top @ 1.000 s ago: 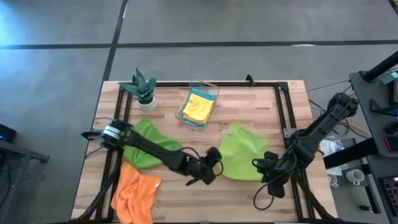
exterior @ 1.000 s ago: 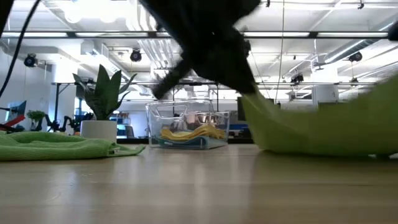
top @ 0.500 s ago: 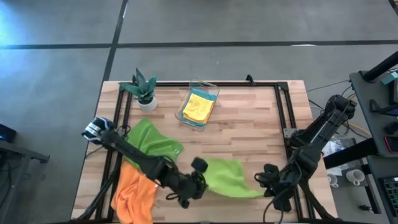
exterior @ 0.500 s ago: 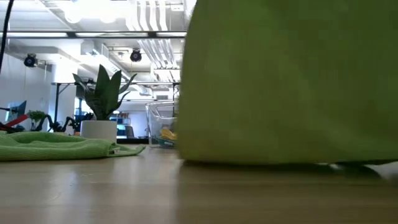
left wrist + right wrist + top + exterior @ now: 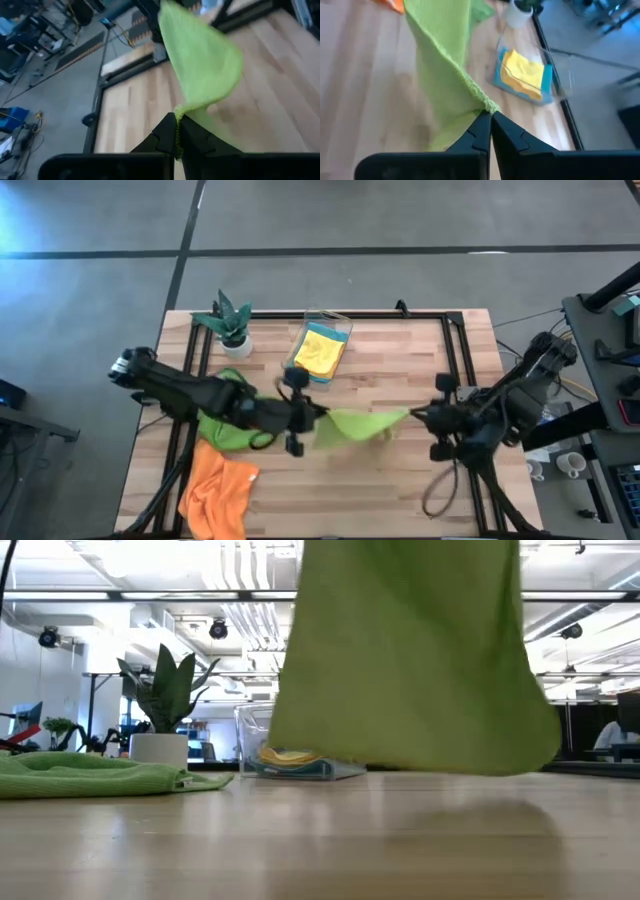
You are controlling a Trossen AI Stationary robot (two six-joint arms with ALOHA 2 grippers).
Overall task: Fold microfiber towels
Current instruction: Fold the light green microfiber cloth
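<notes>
A: How are the grippers set?
B: The left gripper (image 5: 312,419) and right gripper (image 5: 414,416) are each pinched on a corner of the lime green towel (image 5: 358,426).
A: And where is the towel held?
B: Stretched between them, lifted above the table (image 5: 400,490).

Both arms reach inward toward each other, raised, well apart. Left gripper (image 5: 312,418) fingers (image 5: 167,132) pinched together on cloth corner; right gripper (image 5: 418,416) fingers (image 5: 481,127) likewise clamped on opposite corner.
</notes>
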